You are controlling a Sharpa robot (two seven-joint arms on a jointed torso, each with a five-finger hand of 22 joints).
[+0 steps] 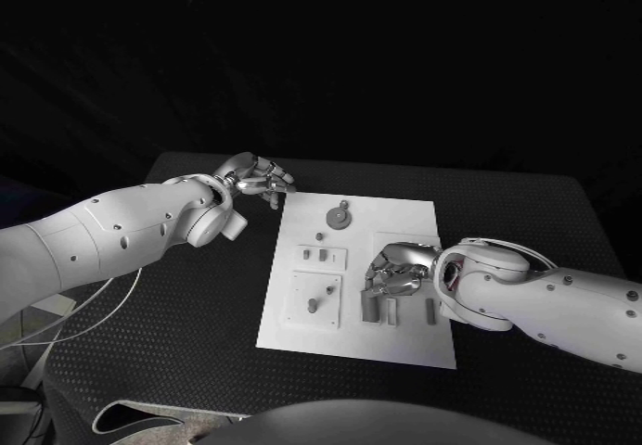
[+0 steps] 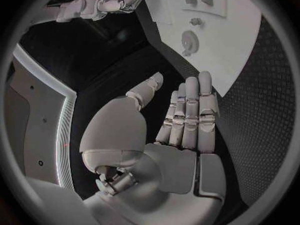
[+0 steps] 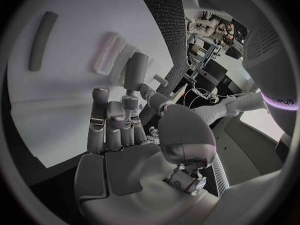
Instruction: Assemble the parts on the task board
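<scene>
Right hand (image 1: 396, 270) over white task board (image 1: 402, 218) (black table (image 1: 521, 213)).

The task board (image 1: 402, 218) is showing plain white, and the parts (image 1: 340, 218) on it are reading grey, a round one near the far end and long bars nearer the robot. The table (image 1: 174, 324) under the board is looking black, with a fine dotted texture running across its surface. Both arms are showing white shells, while the left hand (image 1: 257, 178) and the right hand (image 1: 399, 271) are gleaming silver with darker grey at the fingers.
</scene>
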